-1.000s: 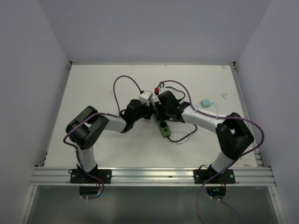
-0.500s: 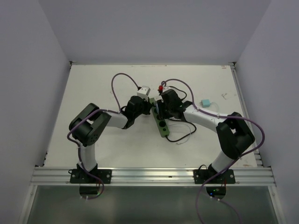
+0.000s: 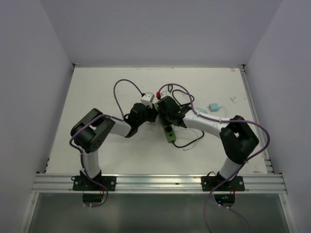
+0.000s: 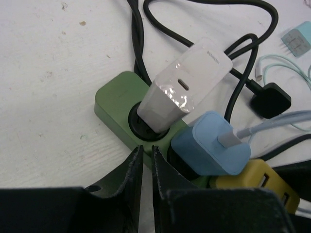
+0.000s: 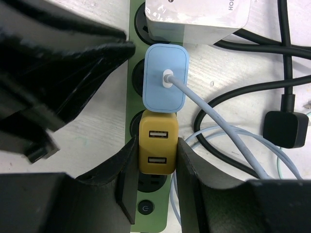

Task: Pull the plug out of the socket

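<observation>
The green power strip point(image 3: 169, 133) lies mid-table with three plugs in its far outlets. In the right wrist view, the strip point(image 5: 154, 216) holds a yellow two-port USB plug point(image 5: 157, 141), a blue plug point(image 5: 165, 77) with a pale cable, and a white adapter point(image 5: 199, 17). My right gripper point(image 5: 156, 145) is shut on the yellow plug, one finger on each side. My left gripper point(image 4: 146, 148) is shut, with only a thin gap, and its tips rest at the strip's edge point(image 4: 116, 99) beside the white adapter point(image 4: 182, 87). The blue plug point(image 4: 211, 145) sits beside it.
A thick black cord ends in a loose black plug point(image 5: 285, 128), which also shows in the left wrist view point(image 4: 271, 99), right of the strip. A pale cable loops there too. A small light-blue adapter point(image 3: 214, 107) lies further right. White walls enclose the table.
My right gripper has barely moved and still sits over the plugs. My left wrist has shifted slightly. The strip has stayed in place.
</observation>
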Robot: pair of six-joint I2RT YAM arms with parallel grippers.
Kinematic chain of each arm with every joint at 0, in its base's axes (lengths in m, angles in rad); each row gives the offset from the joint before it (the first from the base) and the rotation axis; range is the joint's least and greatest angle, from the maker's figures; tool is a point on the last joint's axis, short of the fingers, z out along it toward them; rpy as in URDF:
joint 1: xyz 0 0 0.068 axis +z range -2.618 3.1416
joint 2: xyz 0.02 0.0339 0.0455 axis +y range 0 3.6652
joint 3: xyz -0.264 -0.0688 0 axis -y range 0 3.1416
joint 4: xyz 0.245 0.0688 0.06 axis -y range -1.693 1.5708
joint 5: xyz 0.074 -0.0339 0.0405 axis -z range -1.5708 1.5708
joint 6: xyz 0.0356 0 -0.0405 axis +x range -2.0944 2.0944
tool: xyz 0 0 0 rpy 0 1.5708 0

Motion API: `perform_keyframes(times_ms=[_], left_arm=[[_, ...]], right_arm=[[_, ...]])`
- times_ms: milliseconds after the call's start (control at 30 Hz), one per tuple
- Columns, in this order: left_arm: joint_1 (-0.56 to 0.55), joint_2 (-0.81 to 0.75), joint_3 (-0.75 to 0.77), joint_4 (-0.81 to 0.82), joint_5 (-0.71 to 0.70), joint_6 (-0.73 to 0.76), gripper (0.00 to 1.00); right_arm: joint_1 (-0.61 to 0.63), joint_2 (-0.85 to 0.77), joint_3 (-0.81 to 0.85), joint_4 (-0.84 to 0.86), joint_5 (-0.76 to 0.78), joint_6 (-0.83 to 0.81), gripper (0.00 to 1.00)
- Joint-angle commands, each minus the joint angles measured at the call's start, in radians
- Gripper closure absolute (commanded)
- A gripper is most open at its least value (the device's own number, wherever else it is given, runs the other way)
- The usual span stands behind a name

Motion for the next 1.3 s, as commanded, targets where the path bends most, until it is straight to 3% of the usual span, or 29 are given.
perform_keyframes(times_ms=[0, 200, 367, 500, 800, 1133, 1267], left_arm=[[-0.007, -0.066, -0.094, 0.015, 0.05, -0.03, 0.83], [0.018, -0.186, -0.152, 0.144, 0.074, -0.02, 0.47], [0.018, -0.187, -0.058, 0.118, 0.119, 0.032, 0.34], [0.019, -0.17, 0.013, 0.054, 0.06, 0.077, 0.25], [0.021, -0.072, 0.101, 0.018, 0.066, 0.089, 0.24], [0.021, -0.029, -0.065, 0.145, 0.12, 0.063, 0.31], [0.019, -0.029, -0.09, 0.123, 0.099, 0.063, 0.31]], right_arm=[[0.023, 0.006, 0.001, -0.015, -0.025, -0.021, 1.0], [0.021, -0.051, -0.068, 0.065, -0.12, -0.002, 1.0], [0.021, -0.059, -0.091, 0.084, -0.153, -0.002, 1.0], [0.021, -0.103, -0.138, 0.107, -0.177, 0.001, 1.0], [0.021, -0.157, -0.16, 0.122, -0.216, -0.001, 1.0], [0.021, -0.157, -0.148, 0.105, -0.21, 0.004, 1.0], [0.021, -0.148, -0.137, 0.105, -0.218, 0.007, 1.0]])
